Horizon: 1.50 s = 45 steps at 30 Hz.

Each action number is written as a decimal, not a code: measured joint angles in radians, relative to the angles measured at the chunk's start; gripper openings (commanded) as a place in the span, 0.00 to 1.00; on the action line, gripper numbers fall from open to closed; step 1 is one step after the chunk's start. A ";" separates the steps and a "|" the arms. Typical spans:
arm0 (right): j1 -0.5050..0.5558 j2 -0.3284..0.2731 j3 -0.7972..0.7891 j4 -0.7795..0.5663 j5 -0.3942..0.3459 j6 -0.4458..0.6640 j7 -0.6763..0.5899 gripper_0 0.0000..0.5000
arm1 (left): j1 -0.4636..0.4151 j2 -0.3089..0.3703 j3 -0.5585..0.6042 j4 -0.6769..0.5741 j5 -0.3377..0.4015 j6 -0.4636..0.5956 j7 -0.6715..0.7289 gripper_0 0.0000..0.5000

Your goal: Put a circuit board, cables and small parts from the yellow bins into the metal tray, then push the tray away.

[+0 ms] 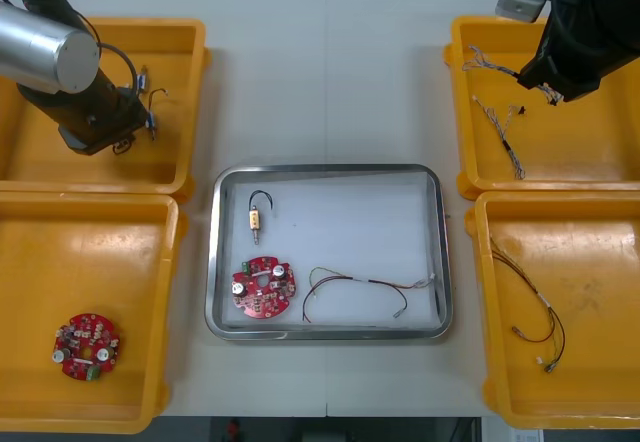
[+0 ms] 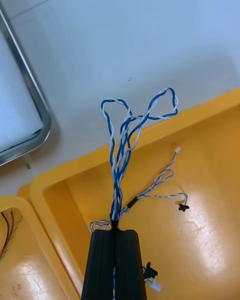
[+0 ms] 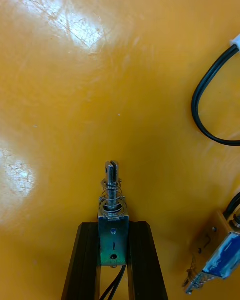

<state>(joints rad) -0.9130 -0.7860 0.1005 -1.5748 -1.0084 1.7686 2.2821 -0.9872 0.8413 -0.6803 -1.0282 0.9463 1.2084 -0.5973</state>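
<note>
My left gripper (image 3: pixel 113 228) is low inside the far left yellow bin (image 1: pixel 60 162) and is shut on a small metal part (image 3: pixel 112 192) with a spring and pin. My right gripper (image 2: pixel 115 232) is shut on a twisted blue and white cable (image 2: pixel 131 125), whose loops hang above the rim of the far right yellow bin (image 2: pixel 65 172). In the front view that gripper (image 1: pixel 547 89) is over the far right bin. The metal tray (image 1: pixel 225 312) holds a red circuit board (image 1: pixel 264 286), a red and yellow cable (image 1: pixel 362 286) and a small metal part with a black lead (image 1: pixel 256 213).
Another blue and white cable (image 1: pixel 500 124) lies in the far right bin. A red and yellow cable (image 1: pixel 530 307) lies in the near right bin, and a second circuit board (image 1: pixel 87 345) in the near left bin. More metal parts (image 3: pixel 220 255) and a black cable (image 3: pixel 207 112) lie beside my left fingers.
</note>
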 measured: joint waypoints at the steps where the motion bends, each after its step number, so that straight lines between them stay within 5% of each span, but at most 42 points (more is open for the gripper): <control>1: 0.005 0.000 0.013 -0.022 -0.002 0.000 0.000 0.00 | 0.000 0.004 0.000 -0.003 0.000 0.012 -0.003 0.00; 14: 0.010 0.051 0.214 -0.153 -0.023 -0.042 -0.098 0.00 | -0.049 0.110 0.018 -0.027 0.123 0.195 -0.226 0.00; 24: 0.010 0.131 0.404 -0.240 0.018 -0.080 -0.177 0.00 | -0.171 0.157 0.034 -0.073 0.156 0.348 -0.229 0.00; 30: 0.010 0.161 0.507 -0.240 0.037 -0.137 -0.177 0.00 | -0.228 0.198 0.034 -0.090 0.244 0.404 -0.229 0.00; 45: 0.010 0.179 0.722 -0.200 0.131 -0.251 -0.177 0.00 | -0.257 0.255 0.061 -0.121 0.335 0.482 -0.229 0.00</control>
<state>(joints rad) -0.9028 -0.6073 0.8227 -1.7753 -0.8771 1.5174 2.1053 -1.2443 1.0963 -0.6194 -1.1488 1.2814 1.6906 -0.8264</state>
